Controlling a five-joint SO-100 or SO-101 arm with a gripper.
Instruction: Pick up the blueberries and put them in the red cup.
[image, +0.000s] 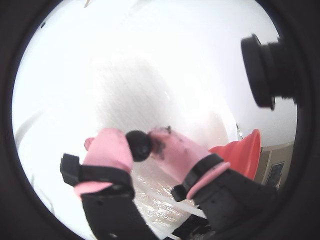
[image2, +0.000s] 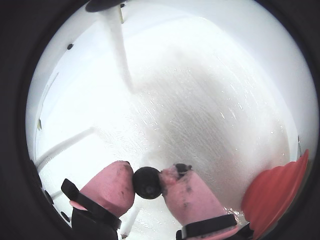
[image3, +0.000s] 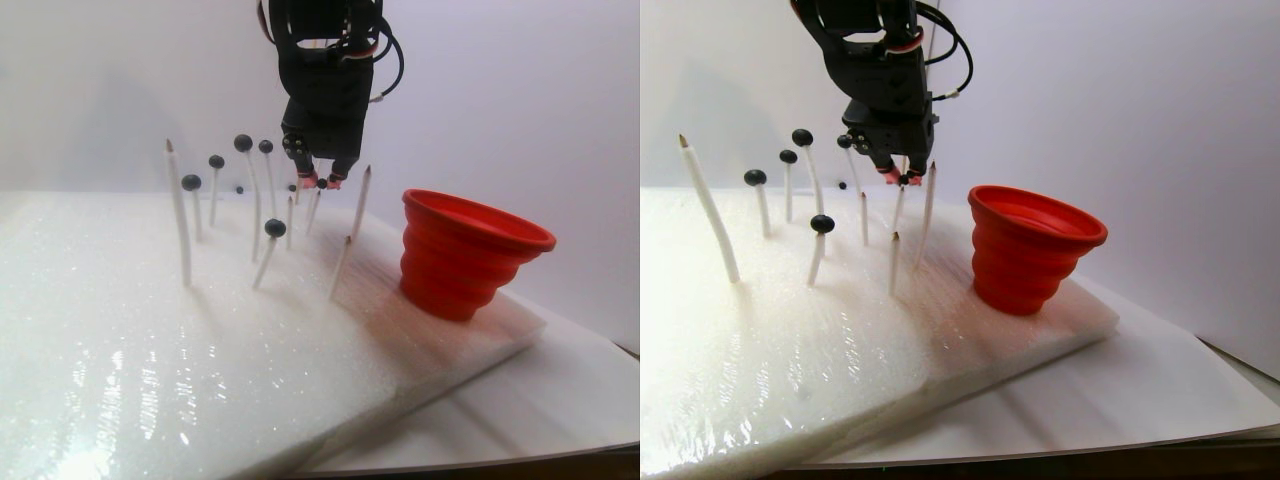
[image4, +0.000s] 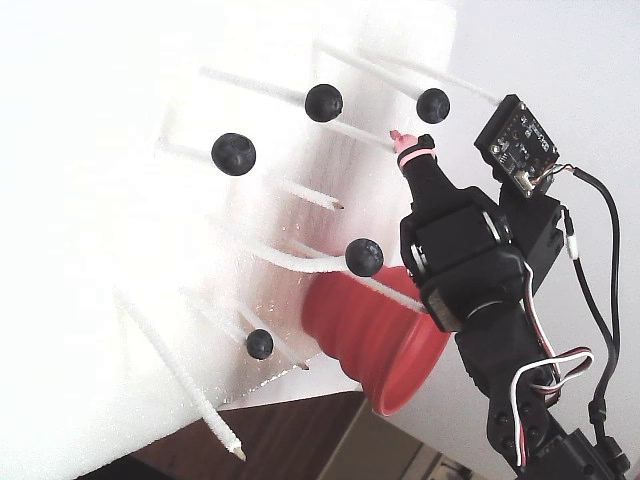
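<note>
In both wrist views my pink-tipped gripper (image: 140, 140) (image2: 148, 176) is shut on one dark blueberry (image: 138, 146) (image2: 147, 183), lifted above the white foam. The stereo pair view shows the gripper (image3: 322, 182) hanging among the white sticks, left of the red cup (image3: 465, 255). The ribbed cup stands upright on the foam and shows at the right edge of both wrist views (image: 245, 152) (image2: 277, 192). Several other blueberries sit on stick tips, such as one (image3: 275, 228) near the front and one (image4: 364, 257) beside the cup (image4: 375, 335) in the fixed view.
Thin white sticks (image3: 180, 215) (image2: 120, 50) stand at angles in the foam slab (image3: 150, 340), some bare, close around the gripper. A black camera module (image: 265, 70) sticks out at the upper right of a wrist view. The foam's edge (image3: 520, 330) lies just past the cup.
</note>
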